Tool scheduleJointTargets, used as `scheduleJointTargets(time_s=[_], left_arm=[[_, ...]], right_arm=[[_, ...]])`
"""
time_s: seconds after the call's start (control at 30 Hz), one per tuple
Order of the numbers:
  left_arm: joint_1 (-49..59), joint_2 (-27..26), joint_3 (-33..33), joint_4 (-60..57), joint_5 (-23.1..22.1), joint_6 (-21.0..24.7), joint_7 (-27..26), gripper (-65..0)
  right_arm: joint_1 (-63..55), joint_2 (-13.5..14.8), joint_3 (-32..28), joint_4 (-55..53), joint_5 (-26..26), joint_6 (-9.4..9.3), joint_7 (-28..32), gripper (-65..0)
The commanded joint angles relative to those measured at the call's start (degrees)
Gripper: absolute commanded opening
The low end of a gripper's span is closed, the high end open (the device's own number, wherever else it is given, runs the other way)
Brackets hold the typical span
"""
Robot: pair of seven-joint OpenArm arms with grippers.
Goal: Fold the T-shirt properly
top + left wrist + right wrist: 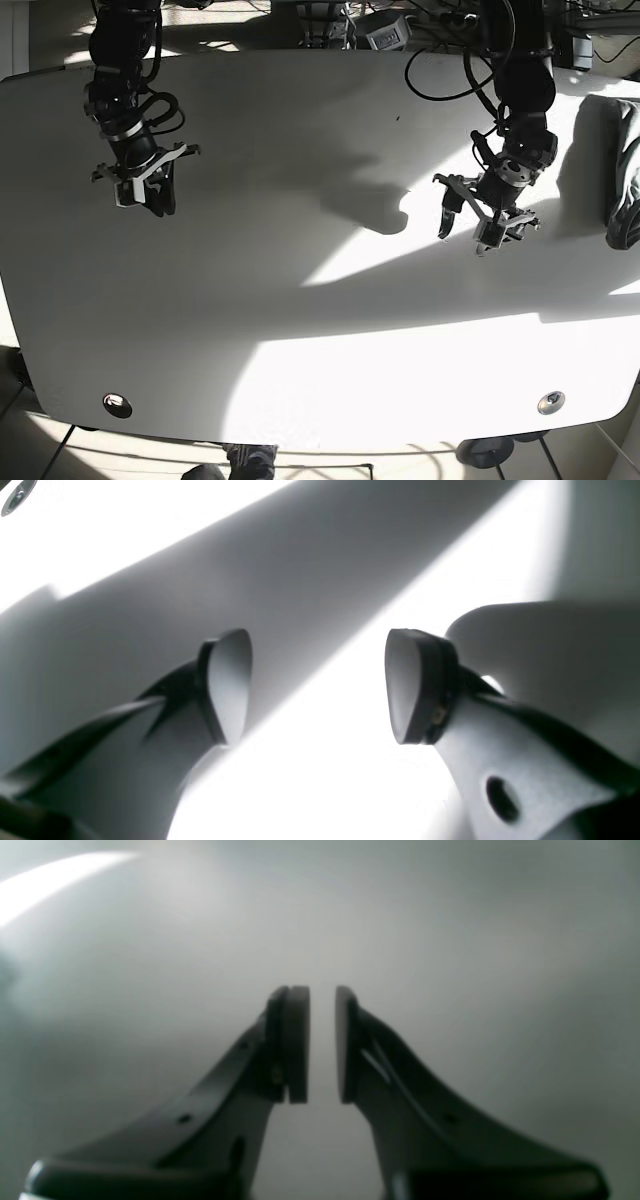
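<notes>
T-shirt: crumpled grey fabric T-shirt (622,180) at the far right edge of the base view, partly cut off by the frame, on the tabletop beyond the left arm; touched by neither gripper.
Table: large white rounded tabletop (300,300), half in shadow, half in hard sunlight; round metal fittings (117,404) near both front corners.
Surroundings: tangle of black cables (440,60) along the back edge behind the left arm; black chair or stand legs below the front rim; nothing lying between either gripper and the shirt.
Left arm: black jointed left arm (520,90) coming down from the back edge on the base view's right.
Right arm: black jointed right arm (120,70) on the base view's left, well apart from the shirt.
Left gripper: left gripper (318,686) with jaws spread wide, pads clearly parted, gripping nothing, over a sunlit strip of table.
Right gripper: right gripper (322,1045) with jaws almost together, only a narrow slit between the pads, nothing pinched, over shaded table.
Base view only: shirt, cables, both arms at once.
Wrist views only: exact gap between the pads; shirt outside both.
</notes>
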Motion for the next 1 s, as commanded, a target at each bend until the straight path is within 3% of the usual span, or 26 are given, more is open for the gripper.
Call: scheduleJointTargets(time_s=[0.03, 0.2, 0.33, 0.47, 0.6, 0.73, 0.83, 0.9, 1.0], left_arm=[[3.63, 3.26, -0.28, 6.99, 1.04, 1.32, -1.25, -27.1], [16.37, 10.56, -1.16, 23.08, 1.22, 1.50, -1.16, -27.1], [22.09, 16.09, -6.17, 25.19, 1.04, 1.24, -1.25, -27.1], [23.58, 16.53, -9.95, 24.66, 0.60, 1.15, -1.25, -27.1], [22.26, 16.18, -12.76, 24.58, -5.20, 1.41, -0.81, -27.1], [20.68, 16.18, -13.11, 24.58, -5.29, 1.41, -0.81, -27.1], [19.71, 16.18, -13.11, 24.31, -5.29, 1.41, -0.72, -27.1], [19.10, 16.18, -13.11, 22.99, -5.29, 1.41, -0.63, -27.1], [18.13, 16.09, -13.11, 22.47, -5.29, 1.41, 2.89, -27.1]], right_arm=[[-1.85, 0.48, 1.84, 2.26, 1.54, 0.49, 1.67, -56.3], [-10.03, 0.75, 4.39, 9.82, 6.46, 0.49, 1.50, -56.3], [-17.15, 0.57, 4.57, 15.36, 10.33, 0.49, 1.50, -56.3], [-19.96, 0.57, 4.22, 16.23, 13.06, 0.49, 1.50, -56.3], [-18.73, 0.48, 4.04, 16.15, 12.79, 0.49, 1.41, -56.1], [-18.12, 0.48, 3.43, 16.41, 12.97, 0.49, 1.41, -55.5], [-17.15, 1.80, -0.97, 16.32, 12.70, 0.49, 1.41, -55.5], [-15.74, 2.86, -5.80, 16.32, 12.70, 0.40, 1.41, -51.2], [-12.40, 3.74, -11.34, 16.41, 12.70, 0.14, 1.32, -30.4]])
